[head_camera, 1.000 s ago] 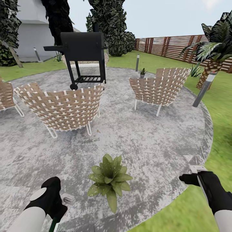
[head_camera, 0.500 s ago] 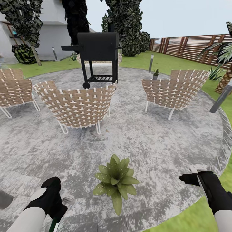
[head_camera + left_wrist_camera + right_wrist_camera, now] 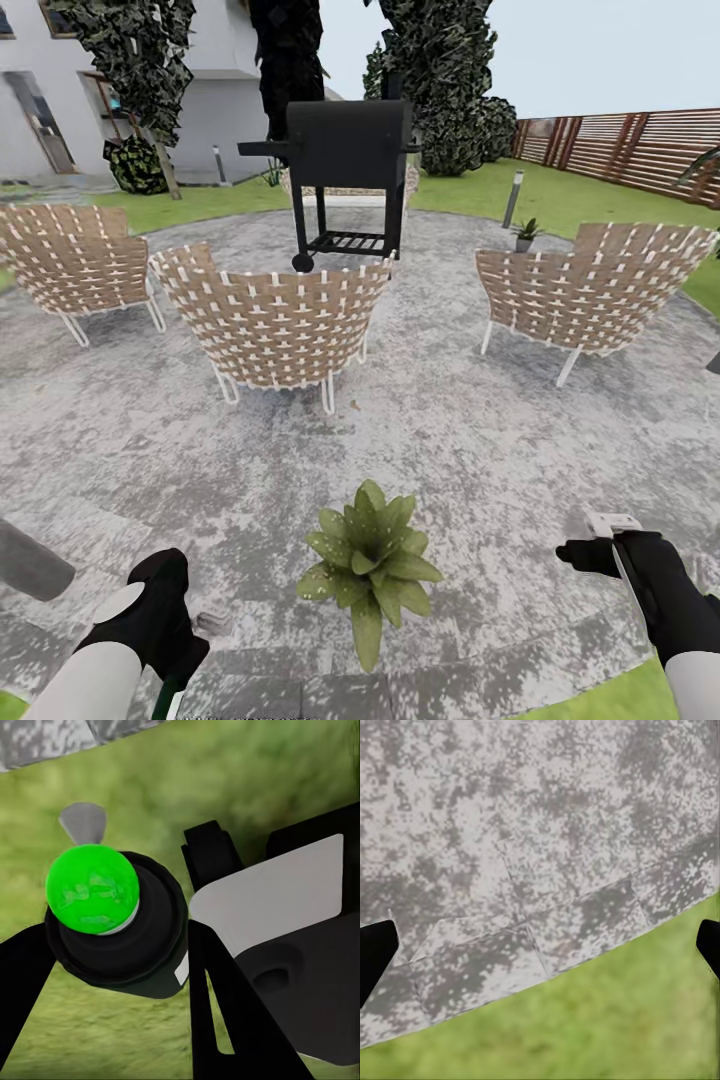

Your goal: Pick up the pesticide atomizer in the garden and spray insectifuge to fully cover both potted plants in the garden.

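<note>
left gripper (image 3: 131, 945) pinches pesticide atomizer (image 3: 112, 919), held low beside left arm | right gripper (image 3: 540, 945) spread, bare | potted plant (image 3: 368, 560) on patio (image 3: 480, 440) between arms | advice: bring nozzle over rosette, sweep every leaf | bottle body hidden; second plant unidentified

Three woven chairs (image 3: 280, 320) ring a black grill (image 3: 345, 165).

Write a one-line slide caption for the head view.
Both arms frame a leafy potted plant on the grey patio, facing woven chairs and a black grill.
</note>
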